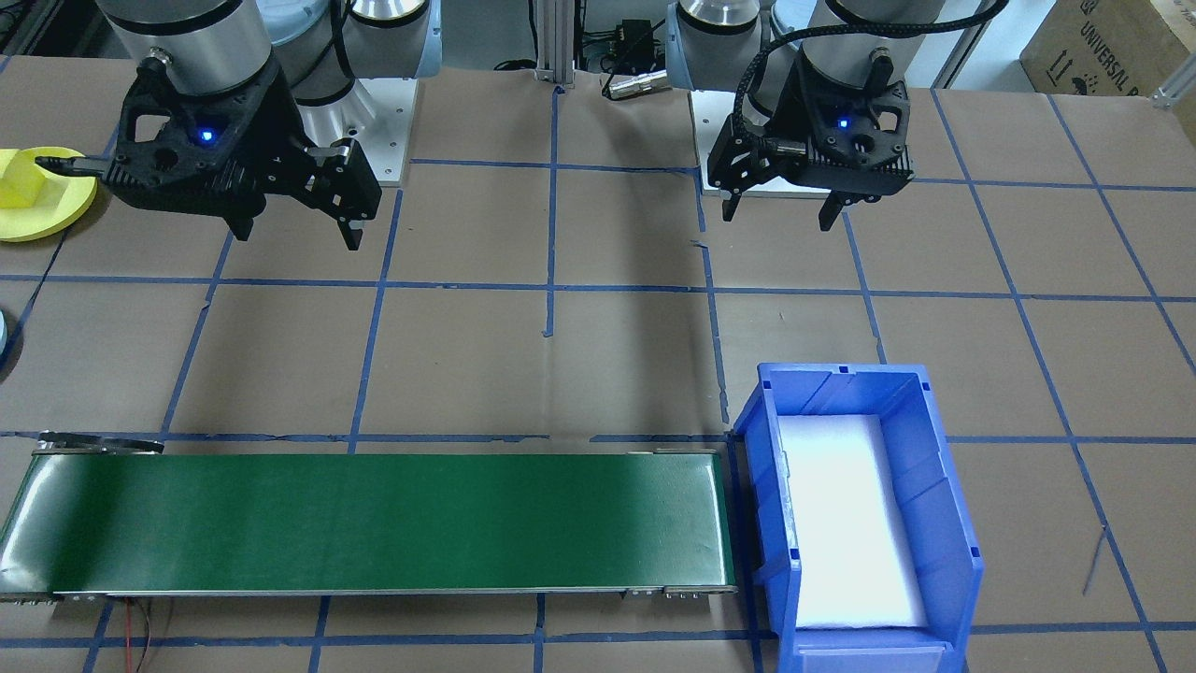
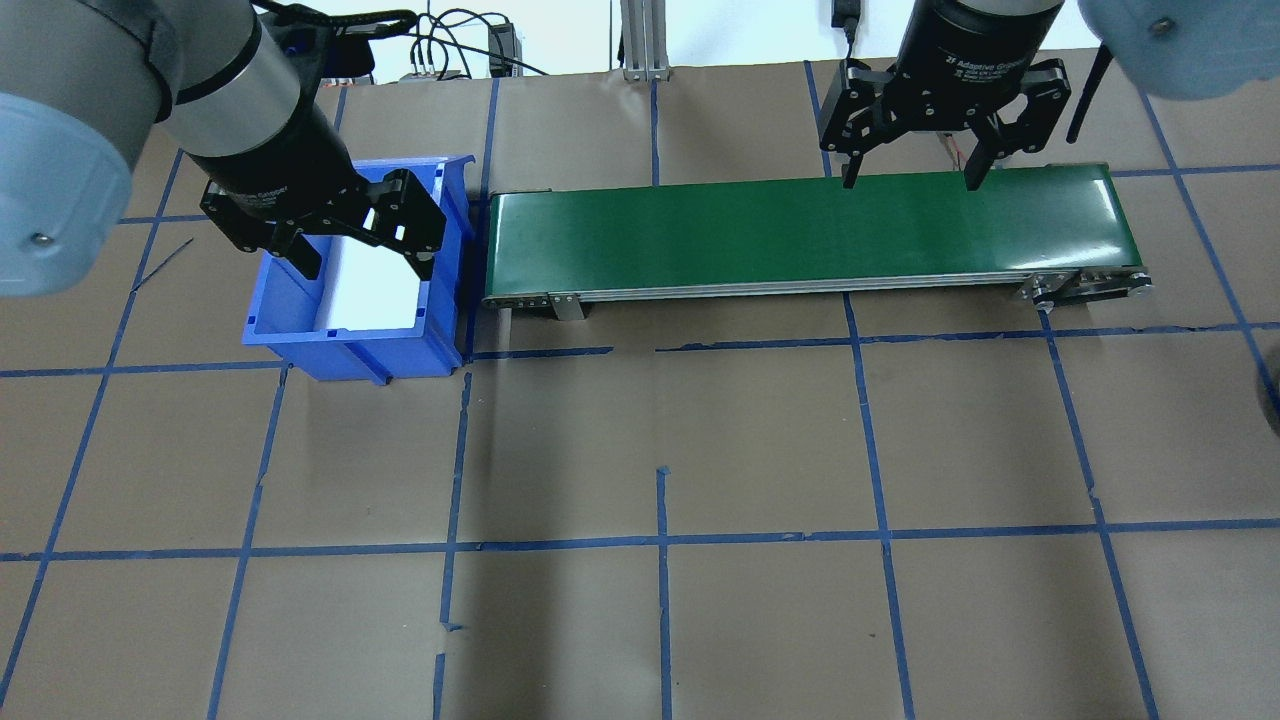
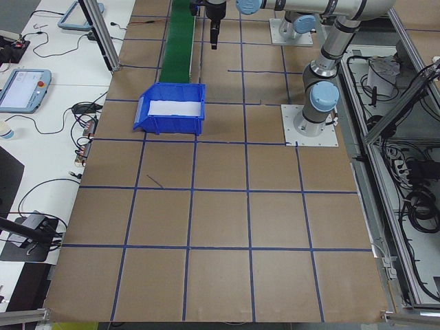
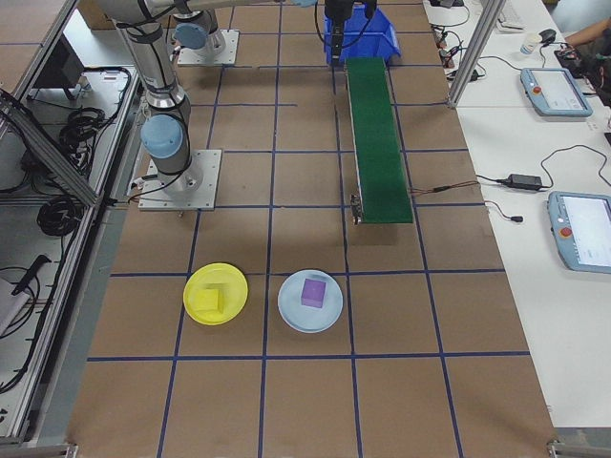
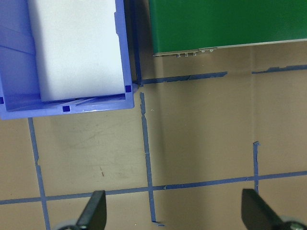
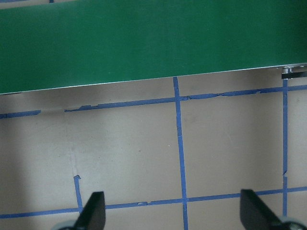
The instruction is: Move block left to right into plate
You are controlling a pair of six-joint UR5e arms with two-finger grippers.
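A yellow block [image 4: 213, 301] lies on a yellow plate [image 4: 234, 281], and a purple block [image 4: 313, 291] lies on a pale blue plate [image 4: 291, 311]; both plates are at the table's right end. The front-facing view shows the yellow plate [image 1: 56, 213] and its block [image 1: 23, 178] at its left edge. My left gripper [image 2: 368, 268] hangs open and empty above the table beside the blue bin [image 2: 345, 350], far from both blocks. Open and empty too, my right gripper [image 2: 909, 181] hovers near the green conveyor belt [image 2: 800, 225]. Both wrist views show only open fingers [image 5: 93, 213] [image 6: 93, 213] over the table.
The blue bin [image 1: 944, 486] holds a white foam pad and stands against the left end of the conveyor [image 1: 374, 519]. Blue tape lines grid the brown table. Arm bases stand at the robot's side. Cables and tablets lie on a side bench [image 4: 563, 114].
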